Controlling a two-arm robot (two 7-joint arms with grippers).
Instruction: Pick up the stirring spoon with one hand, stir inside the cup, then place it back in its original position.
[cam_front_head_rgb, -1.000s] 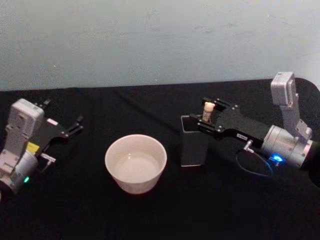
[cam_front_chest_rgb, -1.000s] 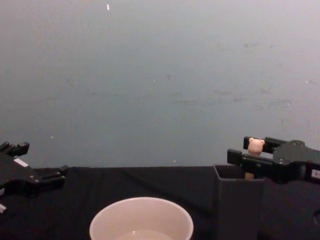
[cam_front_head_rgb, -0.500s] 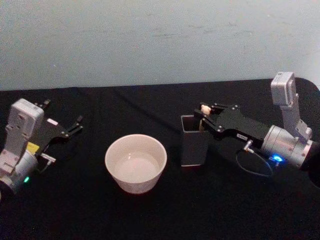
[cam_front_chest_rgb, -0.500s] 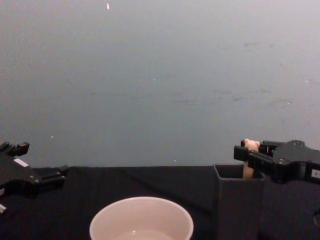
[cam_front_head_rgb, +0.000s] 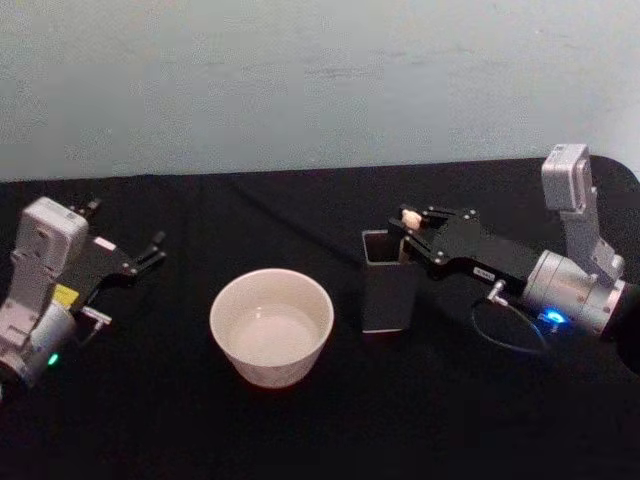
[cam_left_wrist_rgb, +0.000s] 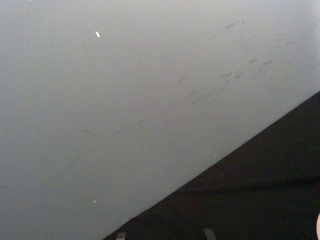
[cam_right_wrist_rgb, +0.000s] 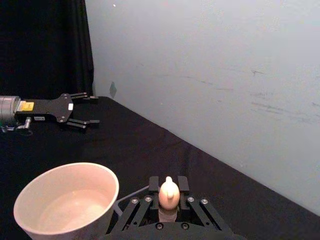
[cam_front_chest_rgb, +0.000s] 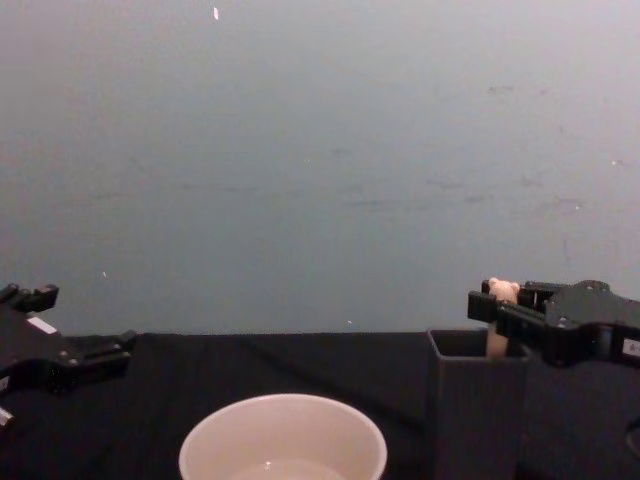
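The cup (cam_front_head_rgb: 271, 326) is left unmoved in front, beside the holder (cam_front_head_rgb: 388, 292). The stirring spoon (cam_front_head_rgb: 409, 216) is still standing in that holder, its handle clamped by the right gripper (cam_front_head_rgb: 408, 228); the left gripper (cam_front_head_rgb: 154, 250) is parked leftward, jaws apart

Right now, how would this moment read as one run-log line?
right gripper: shut on stirring spoon | spoon: standing in dark grey holder | cup: left of holder | left gripper: open, parked left

Dim, even light; pale wall (cam_front_head_rgb: 300, 80) is brightest. Black tablecloth (cam_front_head_rgb: 300, 440) swallows shadows, & cup (cam_front_head_rgb: 272, 368) is softly shaded inside.
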